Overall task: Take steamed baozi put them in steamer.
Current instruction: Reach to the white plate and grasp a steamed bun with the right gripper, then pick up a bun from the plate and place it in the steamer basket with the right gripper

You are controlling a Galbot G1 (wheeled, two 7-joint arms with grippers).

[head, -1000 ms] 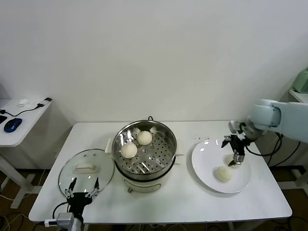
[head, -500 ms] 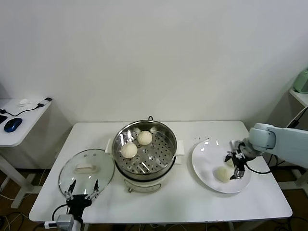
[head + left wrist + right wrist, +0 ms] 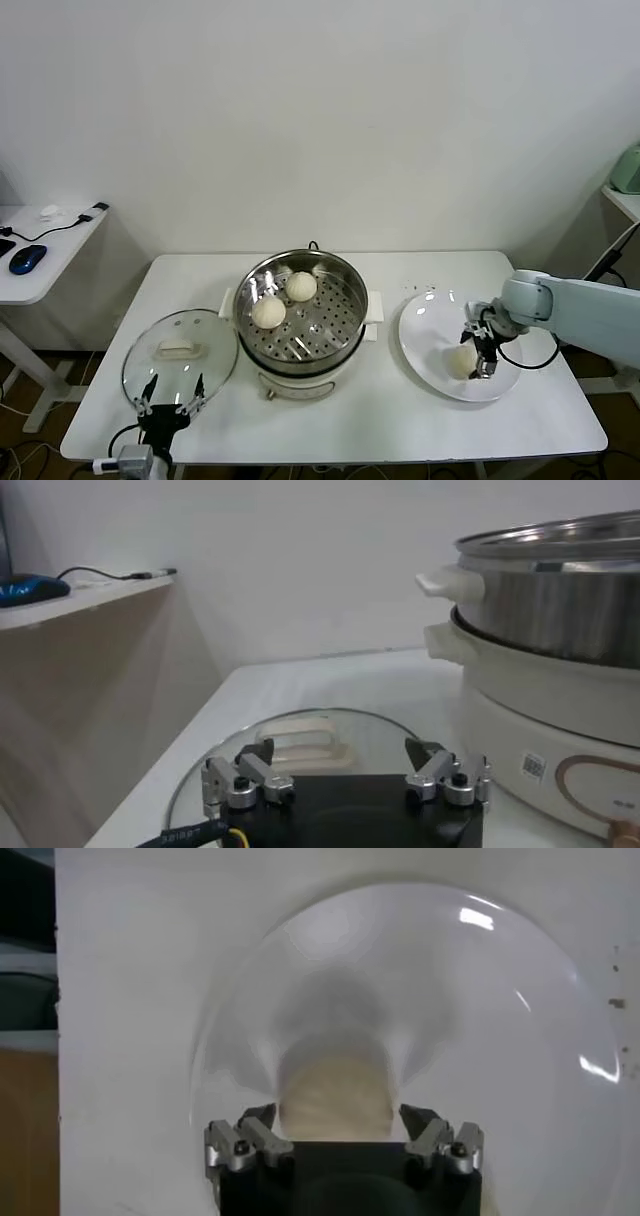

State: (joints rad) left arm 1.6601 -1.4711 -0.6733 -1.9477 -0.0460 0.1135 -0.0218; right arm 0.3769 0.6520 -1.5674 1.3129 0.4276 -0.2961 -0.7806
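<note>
- The step in hand is judged to be the pick of a steamed baozi [image 3: 460, 361] from the white plate [image 3: 425, 340] at the right of the head view.
- The right gripper [image 3: 481, 358] is down on the plate with this bun between its fingers; in the right wrist view the baozi [image 3: 333, 1088] sits centred between the two fingers, which stand apart on either side of it, and whether they already press the dough cannot be told.
- To do it well, the grip should land across the widest part of the dome and be gentle, since soft dough would likely dent or slip under a hard squeeze.
- The lift should go straight up before any sideways travel, so the bun does not drag on the plate.
- The steamer [image 3: 345, 275] stands at the centre of the head view, well apart from the plate, with two baozi [image 3: 267, 312] already on its perforated tray; the free tray area toward the lower right looks the best drop spot.
- The left gripper [image 3: 170, 400] waits at the lower left over the glass lid [image 3: 150, 350], fingers spread and holding nothing.
</note>
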